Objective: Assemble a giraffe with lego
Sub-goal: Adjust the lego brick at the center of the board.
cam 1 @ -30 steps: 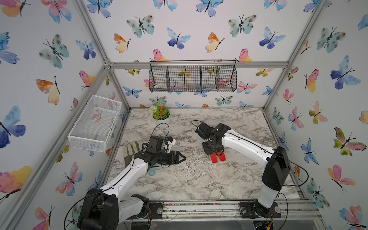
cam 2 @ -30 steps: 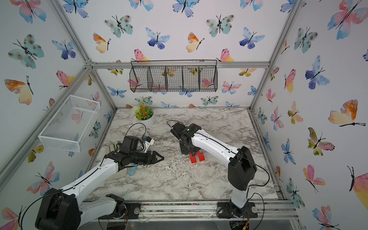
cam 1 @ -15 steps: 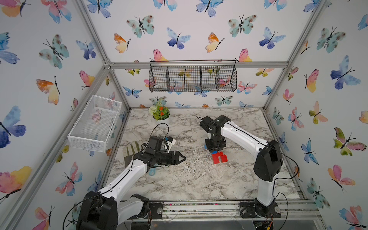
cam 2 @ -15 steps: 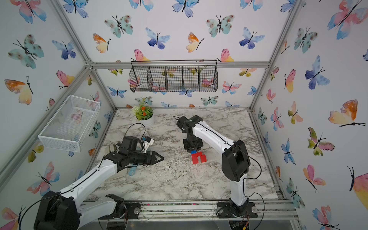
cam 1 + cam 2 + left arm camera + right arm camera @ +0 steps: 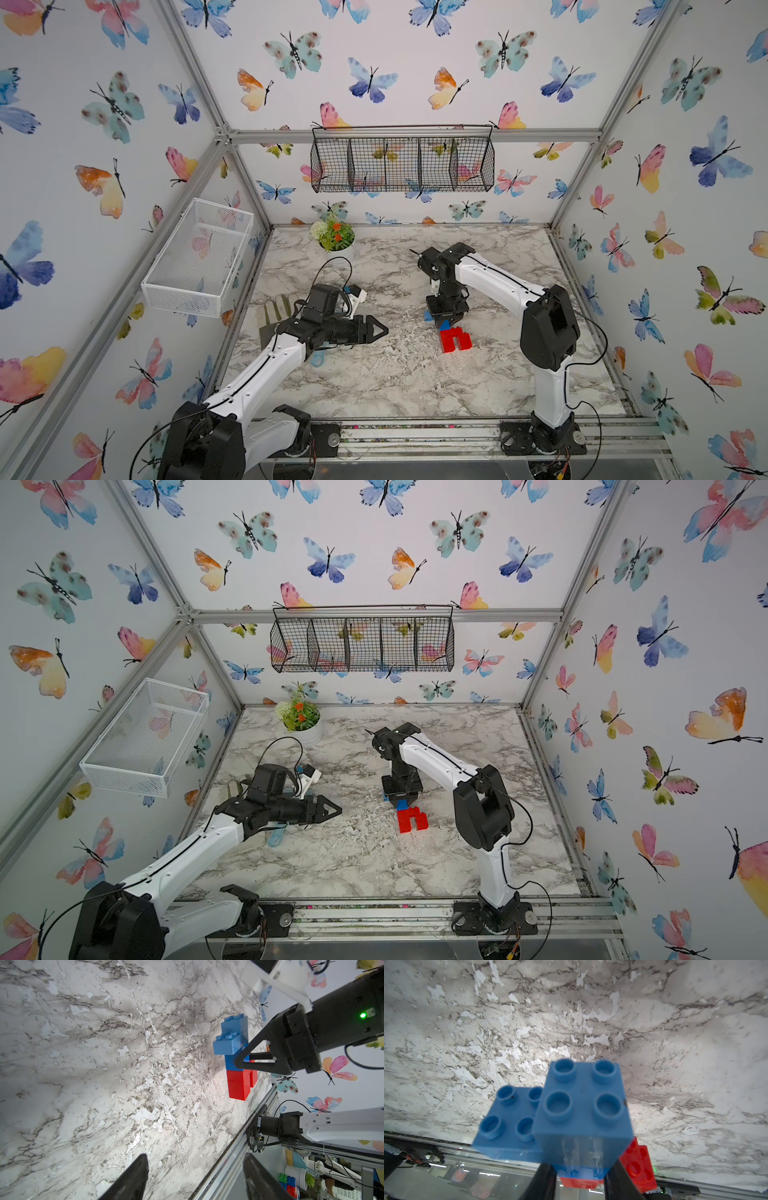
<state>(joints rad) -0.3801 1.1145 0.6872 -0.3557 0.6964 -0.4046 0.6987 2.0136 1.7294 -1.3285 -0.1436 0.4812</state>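
Note:
The giraffe [image 5: 455, 338] [image 5: 411, 818] is turned onto its side at the table top right of centre. Its red arch legs point at the front edge. The blue stepped neck and head [image 5: 231, 1036] [image 5: 581, 1105] point toward the back. My right gripper [image 5: 446, 319] [image 5: 402, 799] [image 5: 579, 1178] comes down from above and is shut on the blue neck. Whether the figure rests on the marble I cannot tell. My left gripper [image 5: 380, 330] [image 5: 334, 810] [image 5: 196, 1157] hovers left of it, level, open and with nothing between its fingers.
A pale blue hand mirror [image 5: 318, 357] lies under the left arm, with an olive-grey item [image 5: 276, 309] by the left edge. A flower pot [image 5: 334, 241] stands at the back left. A white mesh basket [image 5: 199, 253] and a black wire basket [image 5: 401, 164] hang on the walls.
The right arm has raised its elbow and turned its wrist, so the red body now shows as an arch with blue behind it. The left arm has stayed still.

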